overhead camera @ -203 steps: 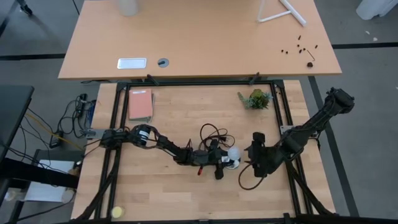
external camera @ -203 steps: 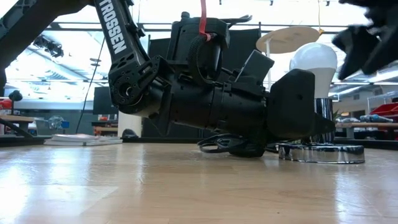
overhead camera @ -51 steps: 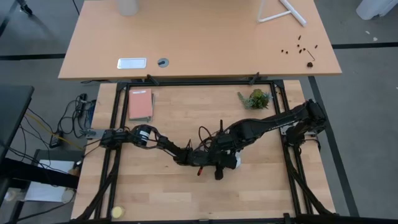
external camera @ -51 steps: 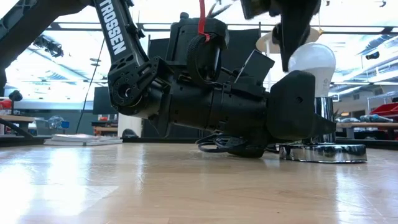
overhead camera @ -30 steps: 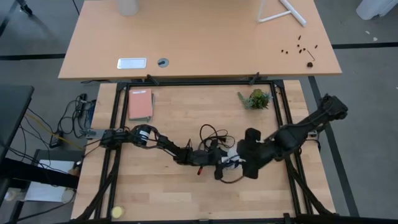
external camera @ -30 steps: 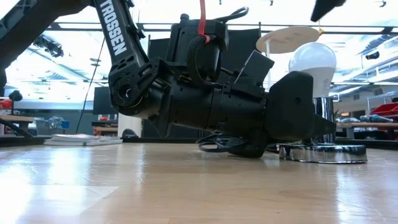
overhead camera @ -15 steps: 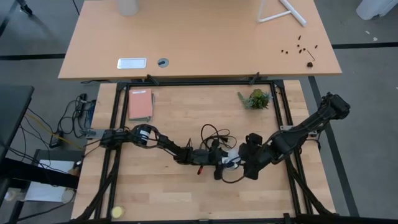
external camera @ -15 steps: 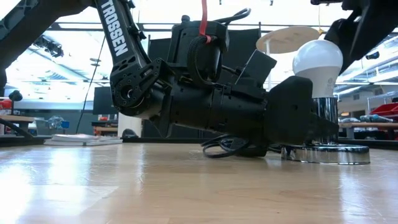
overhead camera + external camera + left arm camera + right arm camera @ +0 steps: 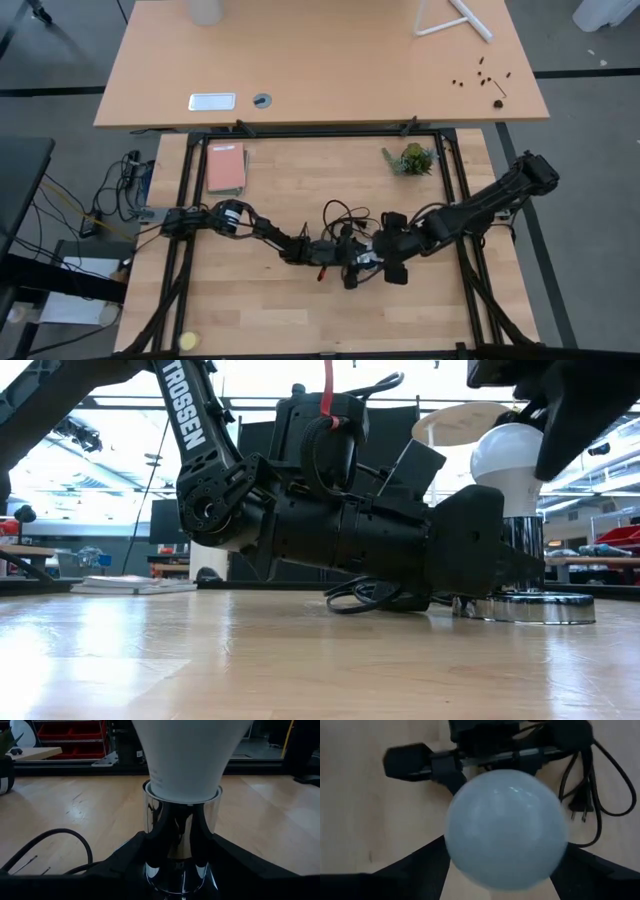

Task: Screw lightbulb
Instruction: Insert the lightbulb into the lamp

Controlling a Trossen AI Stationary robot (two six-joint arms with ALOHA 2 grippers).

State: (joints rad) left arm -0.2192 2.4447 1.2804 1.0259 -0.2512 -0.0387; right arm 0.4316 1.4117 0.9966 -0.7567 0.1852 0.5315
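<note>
One smooth white pear-shaped lightbulb (image 9: 511, 458) stands upright, its narrow end seated in the single shiny chrome socket cylinder (image 9: 181, 840) on a round silvery base (image 9: 522, 606), on the pale wooden counter (image 9: 250, 660). Two dark end effectors attend it: the left end effector (image 9: 175, 870) lies low, fingers clamped on the chrome cylinder. The right end effector (image 9: 506, 870) hangs above, fingers spread either side of the glossy globe; whether they touch it I cannot tell.

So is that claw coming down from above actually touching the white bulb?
Cannot tell. In the right wrist view the right gripper has a finger on each side of the lightbulb, but no view plainly shows contact or a gap.
</note>
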